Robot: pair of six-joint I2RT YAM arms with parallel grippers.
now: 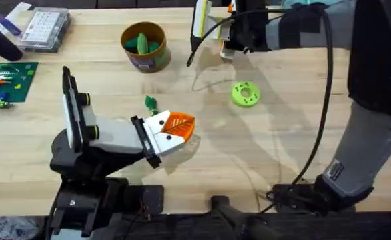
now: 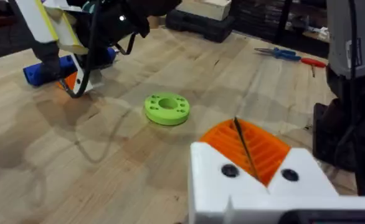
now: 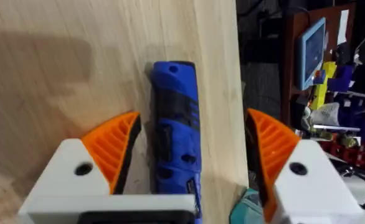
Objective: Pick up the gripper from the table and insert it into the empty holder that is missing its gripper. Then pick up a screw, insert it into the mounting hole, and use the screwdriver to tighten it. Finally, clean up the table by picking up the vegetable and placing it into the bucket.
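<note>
Overhead, upper left of frame: a clear parts box [image 1: 45,28] and a green circuit board [image 1: 7,82] are seen, well apart from the work.

Left tool [image 1: 174,132], lower centre-left: pads are pressed together, nothing seen between them. The vegetable [image 1: 150,103] lies just beside it on the counter [image 1: 262,147], not yet in the bucket [image 1: 144,45], upper centre-left. Something green is already seen inside the bucket; what it is cannot be told.

Disc [image 1: 245,93], centre-right: lies flat, free of both arms. In the left wrist view the disc [image 2: 167,108] shows small holes round a wide centre opening; whether any hole holds a screw cannot be told.

Right tool [image 3: 192,162], upper centre-right of overhead: spread wide, pads [image 3: 111,146] standing either side of the screwdriver [image 3: 175,134], not yet clamped on it. The screwdriver lies close to the counter's far edge.

Risks, as judged:
- Driver nudged off the edge if one pad lands first; the round body may roll.
- An off-centre grip would leave the tip tilted, so it would miss the hole or skate across the disc.
- The disc is loose and may spin or slide under torque.
- The right arm's cable [image 1: 205,33] hangs near the driver and could snag.

Path from driver to disc: no obstacle seen.
</note>
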